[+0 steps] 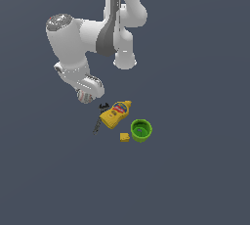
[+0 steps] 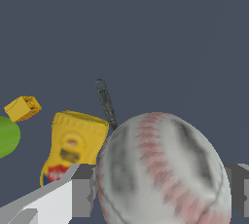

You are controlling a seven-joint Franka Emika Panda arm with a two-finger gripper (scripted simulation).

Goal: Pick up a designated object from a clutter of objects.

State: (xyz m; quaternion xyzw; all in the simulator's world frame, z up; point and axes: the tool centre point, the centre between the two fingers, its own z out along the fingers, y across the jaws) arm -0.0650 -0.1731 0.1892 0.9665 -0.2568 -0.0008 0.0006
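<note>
Away from the empty green cup [image 1: 141, 130], the gripper [image 2: 160, 194] fingers [image 2: 80, 191] pinch the baseball [image 2: 163, 169].

In the exterior view the arm's hand hides the upper part of the baseball [image 1: 86, 97] (stitching too small to tell), and the wrist view's edge crops the green cup [image 2: 7, 137].

Flat, even light fills both renders, and the dark slate bench [image 1: 195, 170] carries no clear cast shadows. The white arm [image 1: 73, 38] shows soft shading and faint highlights without glare. In the wrist view the baseball [image 2: 163, 169] looks smeared and coarse close up; the mustard bottle [image 2: 73, 145] label is blurry.
</note>
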